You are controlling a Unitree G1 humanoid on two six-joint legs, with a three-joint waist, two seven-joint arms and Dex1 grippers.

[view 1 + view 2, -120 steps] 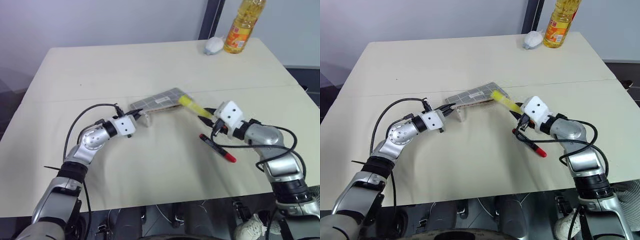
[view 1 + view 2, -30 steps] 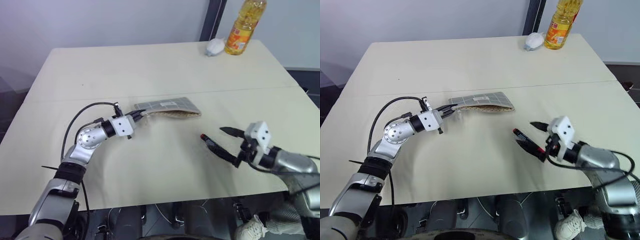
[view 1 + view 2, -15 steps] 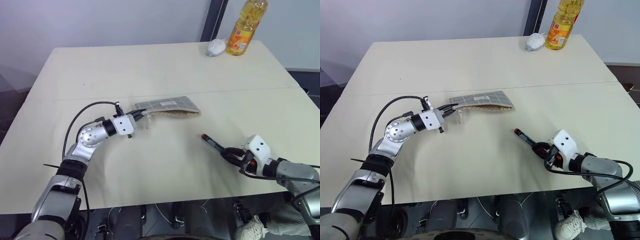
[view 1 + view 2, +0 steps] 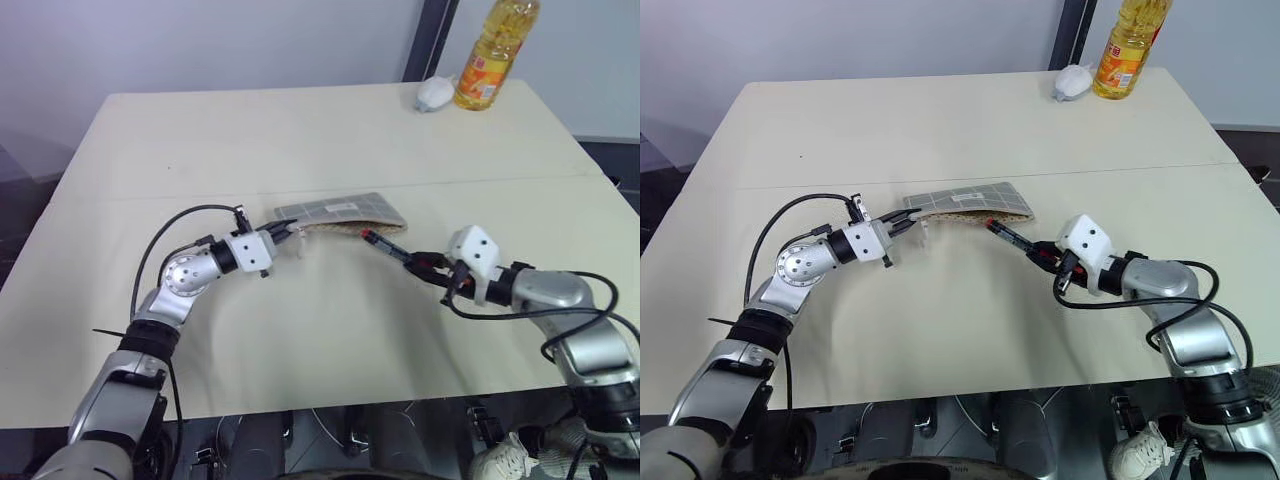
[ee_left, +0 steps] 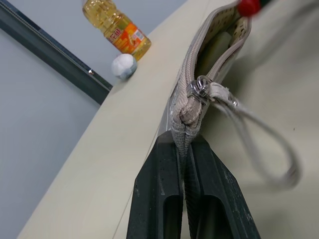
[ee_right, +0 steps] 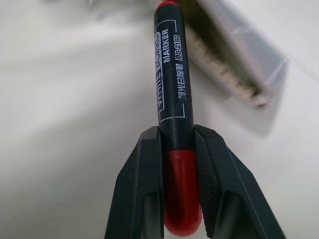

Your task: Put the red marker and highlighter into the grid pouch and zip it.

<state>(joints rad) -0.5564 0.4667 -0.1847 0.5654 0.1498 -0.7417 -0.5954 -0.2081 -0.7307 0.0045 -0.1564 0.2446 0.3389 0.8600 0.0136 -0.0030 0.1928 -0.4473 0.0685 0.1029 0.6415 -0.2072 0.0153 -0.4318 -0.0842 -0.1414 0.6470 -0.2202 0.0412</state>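
Near the table's (image 4: 300,130) middle, the pouch (image 4: 340,213) is held up by its left corner w/ its open mouth facing the near edge. My left gripper (image 4: 285,233) is clamped shut on the pouch's zip-end corner, holding it steady so the mouth stays put and doesn't slide when sthg gets pushed in; zip pull and loop (image 5: 259,127) hang just past my fingers (image 5: 159,189), zip not yet run.

My right gripper (image 4: 1048,258) is closed on the marker (image 4: 1012,238), pinching it at the red cap end, barrel pointing ahead like a probe. Its far red tip sits at the mouth's right end, touching or nearly — can't tell which. Gripping the tail leaves most of the length free to go in.

Something pale yellow shows inside the pouch (image 5: 212,50), prob. the highlighter, already in.

Far right corner: oil bottle (image 4: 495,55) and small white lump (image 4: 433,93), well clear.
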